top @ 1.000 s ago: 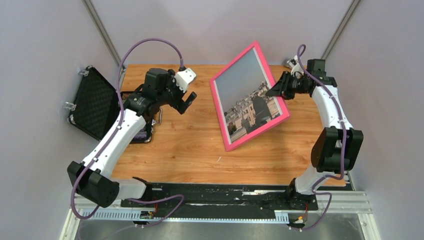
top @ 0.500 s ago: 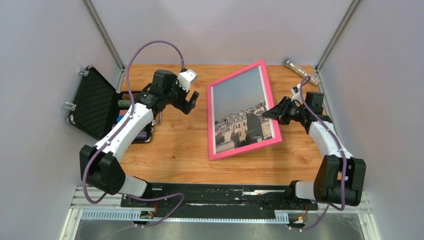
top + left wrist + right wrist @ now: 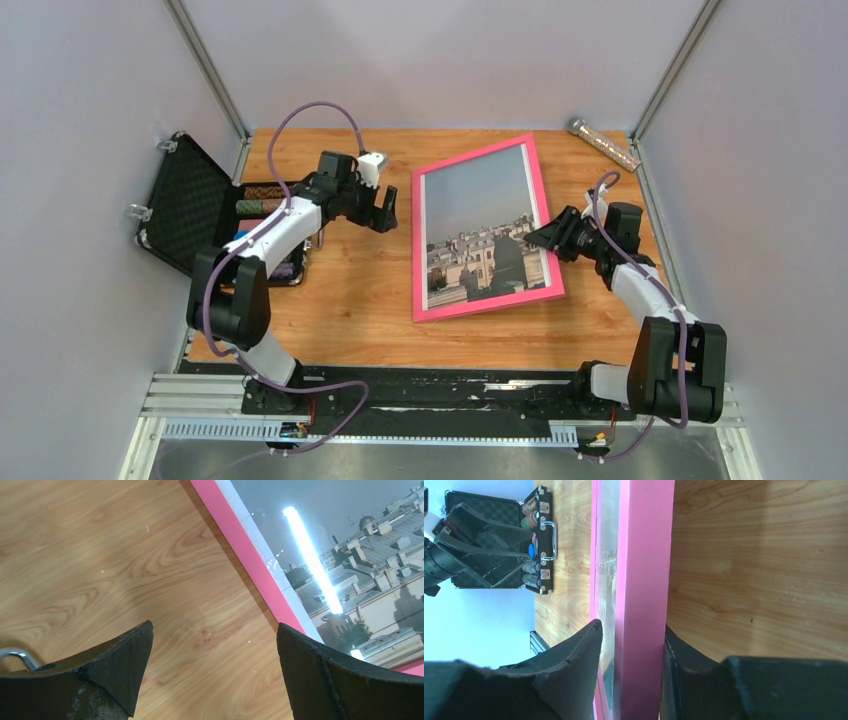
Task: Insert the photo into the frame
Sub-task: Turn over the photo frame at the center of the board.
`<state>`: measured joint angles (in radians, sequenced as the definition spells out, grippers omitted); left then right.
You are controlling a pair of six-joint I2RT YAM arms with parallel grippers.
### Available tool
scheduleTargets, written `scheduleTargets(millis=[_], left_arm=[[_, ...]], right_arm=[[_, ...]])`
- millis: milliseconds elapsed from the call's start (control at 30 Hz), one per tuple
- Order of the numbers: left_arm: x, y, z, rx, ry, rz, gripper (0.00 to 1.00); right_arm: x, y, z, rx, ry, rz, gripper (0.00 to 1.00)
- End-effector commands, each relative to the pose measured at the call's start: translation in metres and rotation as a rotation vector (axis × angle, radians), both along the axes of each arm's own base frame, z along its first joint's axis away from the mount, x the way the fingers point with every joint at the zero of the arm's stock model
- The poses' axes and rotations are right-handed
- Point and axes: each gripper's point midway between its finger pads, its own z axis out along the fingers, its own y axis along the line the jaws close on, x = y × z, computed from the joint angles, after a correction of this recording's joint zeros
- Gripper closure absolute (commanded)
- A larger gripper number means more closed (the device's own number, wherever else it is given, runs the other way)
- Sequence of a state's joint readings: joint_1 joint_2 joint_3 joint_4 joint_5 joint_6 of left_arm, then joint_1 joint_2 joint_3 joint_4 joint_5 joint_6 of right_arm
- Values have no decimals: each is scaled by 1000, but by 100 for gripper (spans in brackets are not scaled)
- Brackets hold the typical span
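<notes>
We find the overhead view bright, evenly lit from above and sharp throughout; the arms cast only soft, pale shadows on the honey-coloured wooden tabletop (image 3: 350, 290). In the left wrist view a hard white streak of glare crosses the glossy city-rooftop photo (image 3: 360, 580) and washes out the detail beneath it. The left gripper's black fingers (image 3: 340, 680) sit dark and slightly soft in the foreground. In the right wrist view the thin-railed bright pink frame (image 3: 644, 580) is close and blurred. The right gripper's fingers (image 3: 569, 680) read as near-featureless black, and the far wall shows a bluish cast.
</notes>
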<state>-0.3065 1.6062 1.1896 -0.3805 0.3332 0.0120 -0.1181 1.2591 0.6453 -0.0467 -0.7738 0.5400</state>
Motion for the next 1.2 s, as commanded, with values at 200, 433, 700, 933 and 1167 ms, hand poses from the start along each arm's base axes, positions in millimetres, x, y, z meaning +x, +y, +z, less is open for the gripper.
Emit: scheduleTargets(millis=[200, 433, 700, 933, 1167], left_arm=[[13, -28, -38, -131, 151, 11, 0], [15, -38, -63, -183, 235, 42, 0], [12, -48, -77, -260, 320, 92, 0], [12, -54, -89, -294, 383, 115, 0], [10, -61, -98, -326, 421, 127, 0]], right_arm=[[26, -4, -4, -55, -111, 20, 52], [29, -7, -26, -90, -85, 24, 47], [36, -13, -56, -140, -29, 22, 41], [42, -16, -75, -181, 26, 31, 34], [41, -7, -81, -221, 37, 61, 30]])
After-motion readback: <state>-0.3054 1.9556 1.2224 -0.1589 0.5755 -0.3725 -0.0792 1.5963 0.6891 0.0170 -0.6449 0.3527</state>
